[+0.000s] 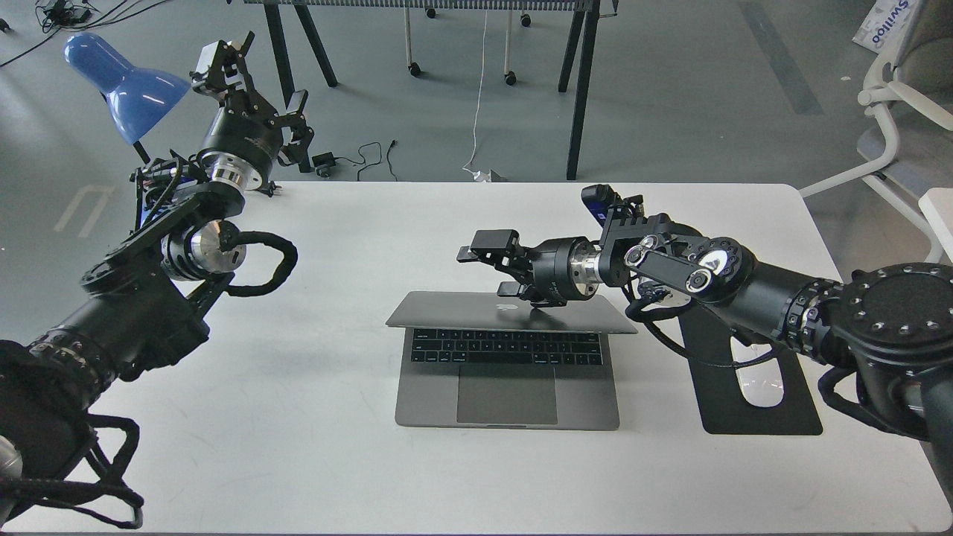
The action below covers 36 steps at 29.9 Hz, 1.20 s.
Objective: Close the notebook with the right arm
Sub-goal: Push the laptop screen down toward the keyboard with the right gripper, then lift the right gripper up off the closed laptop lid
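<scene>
The space-grey notebook lies in the middle of the white table. Its lid is tilted far forward, so I see its back with the shiny apple logo and only the keyboard and trackpad below it. My right arm reaches in from the right, with a blue part near the wrist. My right gripper is open and sits on the back of the lid, its lower finger at the logo. My left gripper is open and empty, raised above the table's far left corner.
A black mouse pad with a white mouse lies right of the notebook, partly under my right arm. A blue lamp stands at the far left. Table legs and cables are on the floor beyond.
</scene>
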{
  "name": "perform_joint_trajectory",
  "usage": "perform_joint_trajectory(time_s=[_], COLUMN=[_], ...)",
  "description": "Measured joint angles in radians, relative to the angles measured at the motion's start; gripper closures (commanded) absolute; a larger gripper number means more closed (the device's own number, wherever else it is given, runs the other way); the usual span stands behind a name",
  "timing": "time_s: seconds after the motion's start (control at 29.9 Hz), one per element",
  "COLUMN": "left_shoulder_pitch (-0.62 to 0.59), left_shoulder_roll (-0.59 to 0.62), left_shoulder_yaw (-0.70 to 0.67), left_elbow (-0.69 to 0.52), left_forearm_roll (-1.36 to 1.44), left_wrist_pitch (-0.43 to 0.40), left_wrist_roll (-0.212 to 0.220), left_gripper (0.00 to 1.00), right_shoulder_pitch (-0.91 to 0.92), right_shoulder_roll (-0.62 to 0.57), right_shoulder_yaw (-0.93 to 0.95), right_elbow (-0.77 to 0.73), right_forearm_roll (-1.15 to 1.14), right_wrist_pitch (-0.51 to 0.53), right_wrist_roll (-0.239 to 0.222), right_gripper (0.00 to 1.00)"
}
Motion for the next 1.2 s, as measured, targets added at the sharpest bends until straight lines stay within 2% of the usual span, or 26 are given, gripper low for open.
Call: perform_joint_trajectory(time_s=[0.9,1.2], left_shoulder_pitch=[-0.001,-0.001], left_shoulder_roll=[0.0,-0.001], left_shoulder_yaw=[0.0,0.0], left_elbow=[0.002,0.002], left_forearm_roll=[0.0,0.0], left_wrist_pitch=[0.0,0.0], left_wrist_roll=[0.0,0.0], left_gripper=[0.0,0.0], right_shoulder_pitch=[-0.135,-0.127], right_shoulder_roll=[0.0,0.0], right_shoulder_yaw=[-0.001,0.046], right_elbow=[-0.012,-0.019], right_forearm_roll=[-0.141,-0.14], right_wrist_pitch=[0.0,0.001], right_wrist_roll=[-0.002,-0.004], right_gripper=[0.0,0.0])
